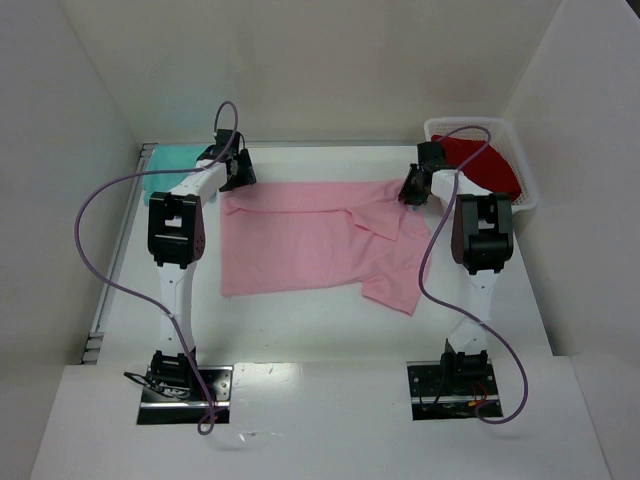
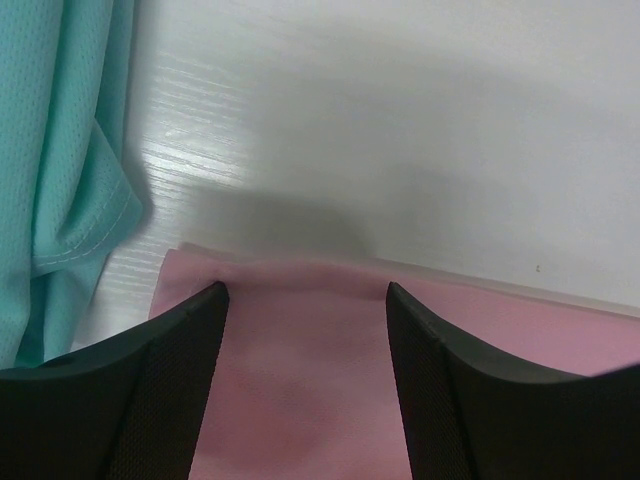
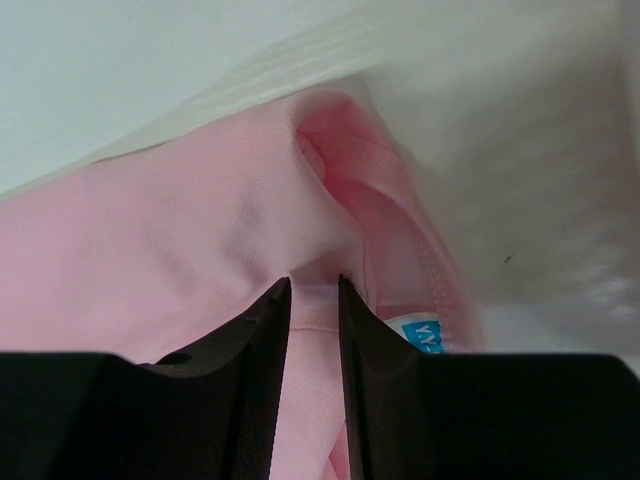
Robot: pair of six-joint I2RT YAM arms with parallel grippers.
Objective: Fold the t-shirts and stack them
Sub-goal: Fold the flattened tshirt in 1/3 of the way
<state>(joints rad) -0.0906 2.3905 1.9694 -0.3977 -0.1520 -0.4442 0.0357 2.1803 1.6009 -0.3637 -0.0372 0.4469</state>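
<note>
The pink t-shirt [image 1: 300,240] lies spread on the white table, its far side folded over toward the middle. My left gripper [image 1: 236,178] is down at its far left corner. In the left wrist view it [image 2: 305,290] stands open, with flat pink cloth [image 2: 300,380] between and below the fingers. At the shirt's far right edge my right gripper [image 1: 412,192] has a puckered fold of pink cloth [image 3: 180,230] near the collar pinched between its narrow fingers [image 3: 314,282]. A teal t-shirt [image 1: 172,160] [image 2: 60,150] lies at the far left. The red t-shirt [image 1: 485,165] sits in a basket.
A white basket [image 1: 465,122] stands at the far right corner, just behind the right gripper. White walls enclose the table [image 1: 300,330] at the back and sides. A blue size label [image 3: 425,335] shows inside the pink collar.
</note>
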